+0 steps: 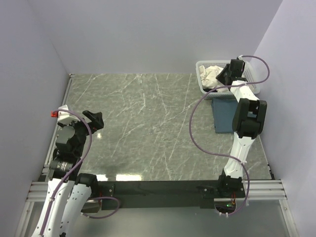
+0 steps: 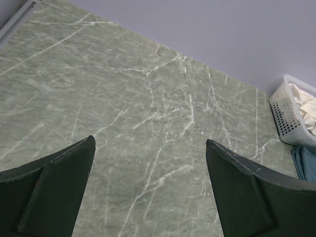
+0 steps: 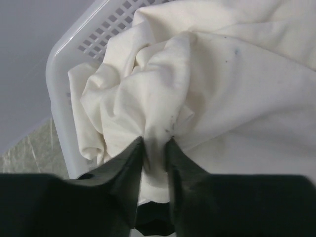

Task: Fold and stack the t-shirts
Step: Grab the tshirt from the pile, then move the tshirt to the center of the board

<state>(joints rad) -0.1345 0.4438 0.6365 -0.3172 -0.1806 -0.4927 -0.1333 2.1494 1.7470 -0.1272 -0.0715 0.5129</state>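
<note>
At the upper right of the overhead view, the right gripper (image 1: 228,74) reaches into the white lattice basket (image 1: 203,64). Its wrist view shows the two dark fingers (image 3: 129,163) pinched together on a bunched fold of the cream-white t-shirt (image 3: 222,89), with cloth filling the narrow gap between them. That shirt lies crumpled in the basket and spills toward the rim at the left of the wrist frame. The slate-blue t-shirt (image 1: 223,116) lies flat on the marble table (image 1: 148,123) just below the basket, partly under the right arm. No black shirt can be made out for certain. The left gripper (image 2: 149,141) hangs over bare table at the left side with its jaws wide apart, holding nothing. The step in hand looks like drawing the cream shirt out of the basket. The pinch sits on a gathered ridge, not an edge or a shoulder, so a straight, slow lift should keep the fold from slipping free and the light basket from being dragged along or tipped. Once the cloth is clear of the rim, carrying it toward the middle of the frame would put it within the left gripper's reach for spreading. The risk is a shallow bite on only one layer.
</note>
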